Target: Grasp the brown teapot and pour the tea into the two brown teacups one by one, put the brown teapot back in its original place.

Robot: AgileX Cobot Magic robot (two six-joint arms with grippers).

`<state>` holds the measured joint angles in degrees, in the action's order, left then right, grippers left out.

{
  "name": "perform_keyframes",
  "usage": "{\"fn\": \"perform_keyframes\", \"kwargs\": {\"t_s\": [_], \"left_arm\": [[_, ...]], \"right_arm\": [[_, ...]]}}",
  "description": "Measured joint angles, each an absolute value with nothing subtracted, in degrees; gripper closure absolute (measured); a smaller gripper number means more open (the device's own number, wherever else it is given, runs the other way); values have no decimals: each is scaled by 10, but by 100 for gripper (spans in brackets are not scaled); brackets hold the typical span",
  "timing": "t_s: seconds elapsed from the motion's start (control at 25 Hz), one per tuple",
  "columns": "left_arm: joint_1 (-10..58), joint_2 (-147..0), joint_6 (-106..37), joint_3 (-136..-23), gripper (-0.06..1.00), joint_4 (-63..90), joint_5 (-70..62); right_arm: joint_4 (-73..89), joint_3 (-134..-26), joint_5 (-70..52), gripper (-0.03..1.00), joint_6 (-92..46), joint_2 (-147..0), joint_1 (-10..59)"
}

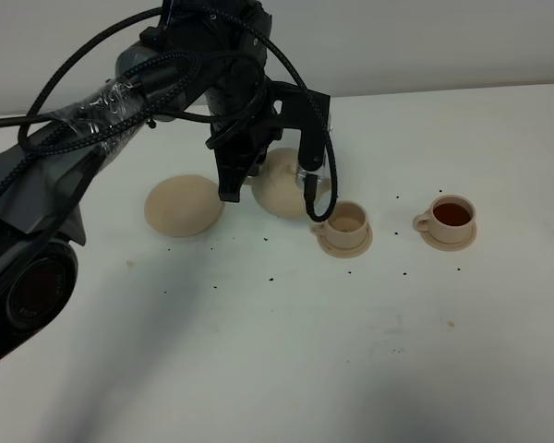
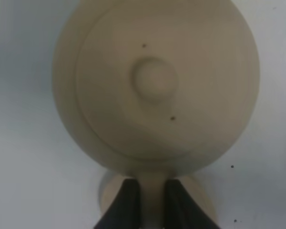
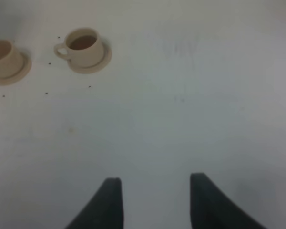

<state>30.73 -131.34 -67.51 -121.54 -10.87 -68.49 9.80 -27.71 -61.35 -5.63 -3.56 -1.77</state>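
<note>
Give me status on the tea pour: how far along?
Done: the right cup in the overhead view holds dark tea. In hand: the left pincer is shut on the handle of the teapot, held beside the other cup, which shows no dark tea. Left: fill that cup, then return the teapot to the big saucer, which sits bare.

A white surface fills the scene, with a pale wall along its far edge. Small dark specks lie scattered over its middle and right part. A faint brownish mark sits nearer, right of centre.
</note>
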Motion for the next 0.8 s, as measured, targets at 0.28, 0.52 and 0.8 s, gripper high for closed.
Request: {"fn": "perform_keyframes", "kwargs": {"t_s": [0.28, 0.52, 0.8], "left_arm": [[321, -1313, -683, -1215, 82, -141, -684], [324, -1321, -684, -1215, 82, -145, -684], [324, -1337, -684, -1215, 82, -146, -684]], "right_arm": [[98, -277, -613, 63, -56, -36, -18], [98, -277, -613, 63, -56, -36, -18], [98, -277, -613, 63, -56, -36, -18]]}}
